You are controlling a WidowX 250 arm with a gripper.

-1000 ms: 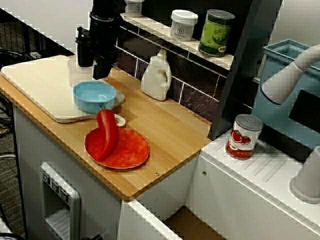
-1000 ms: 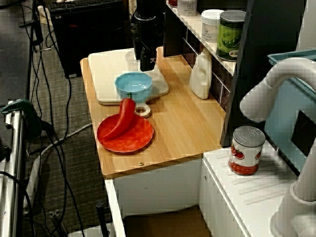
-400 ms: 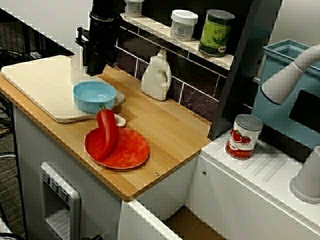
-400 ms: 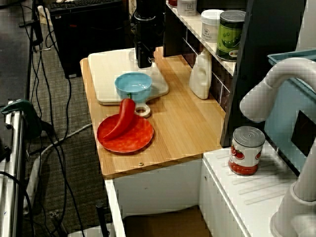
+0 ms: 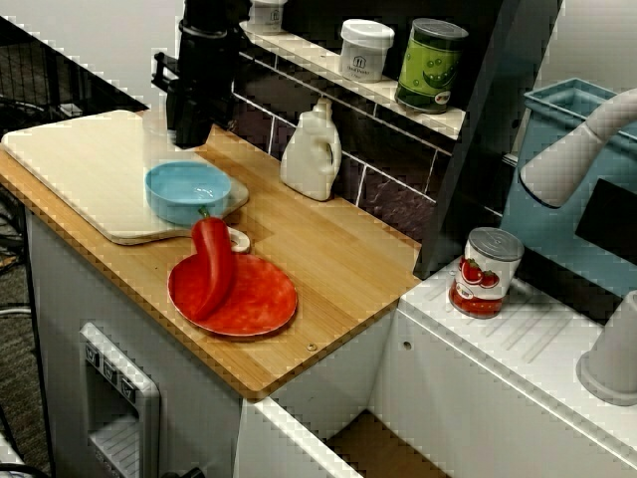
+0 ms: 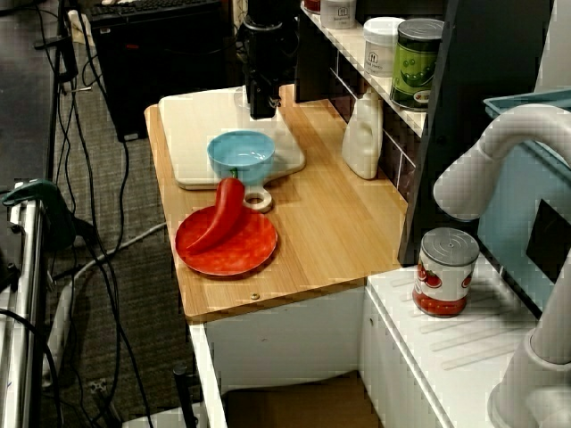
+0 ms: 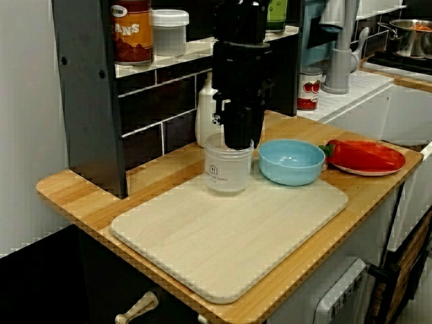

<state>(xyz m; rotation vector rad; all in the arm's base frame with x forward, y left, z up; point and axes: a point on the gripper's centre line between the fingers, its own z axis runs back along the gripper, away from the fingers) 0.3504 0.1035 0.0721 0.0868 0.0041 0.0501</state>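
Up top in the view from above, the black hand (image 5: 189,134) hangs over the back edge of the pale wooden cutting board (image 5: 70,169), near the round blue bowl (image 5: 187,191). From the side, bare board spreads out to its left. Down low, the hand's tips dip into the clear plastic jar (image 7: 228,172) on the board. I cannot tell if they pinch it.

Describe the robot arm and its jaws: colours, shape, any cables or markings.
The arm is black throughout: a thick rounded column ending in a boxier block. The jaws are black too; their tips are hard to make out. A small pale mark sits on the block's side in the front view. No loose cable shows along it.
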